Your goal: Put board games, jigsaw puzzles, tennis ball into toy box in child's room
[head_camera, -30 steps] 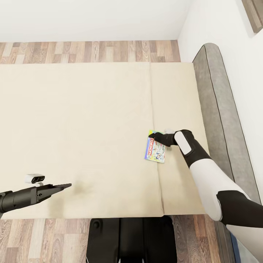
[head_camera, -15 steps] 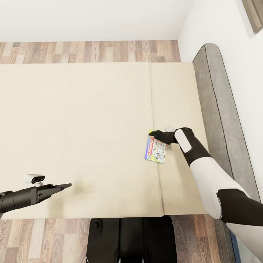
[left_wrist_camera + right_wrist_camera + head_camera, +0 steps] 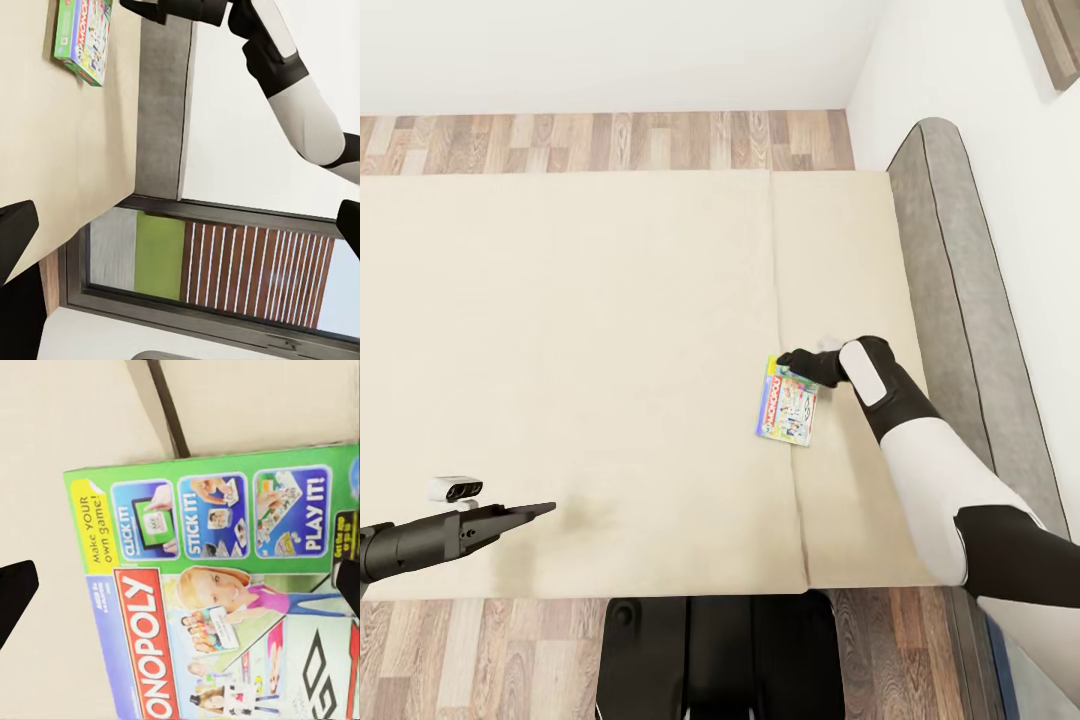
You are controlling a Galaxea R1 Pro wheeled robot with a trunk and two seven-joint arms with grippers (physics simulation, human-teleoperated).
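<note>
Right end effector (image 3: 792,359) open — over Monopoly box (image 3: 787,411).

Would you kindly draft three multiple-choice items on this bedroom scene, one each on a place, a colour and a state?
1. Where does the Monopoly board game lie?
A. On the wood floor
B. On the beige mattress, beside its seam
C. On the grey headboard

2. What colour is the band along the box's top end, seen in the right wrist view?
A. Green
B. Black
C. Orange

3. How does the right gripper stand?
A. Shut on the box, lifting it
B. Far away over the floor
C. Fingers apart, at the box's far end

Key: 1 B, the head view shows the box flat on the mattress; 2 A, the strip reading "CLICK IT! STICK IT! PLAY IT!" is green; 3 C, the right wrist view shows dark fingers at either side of the box.
</note>
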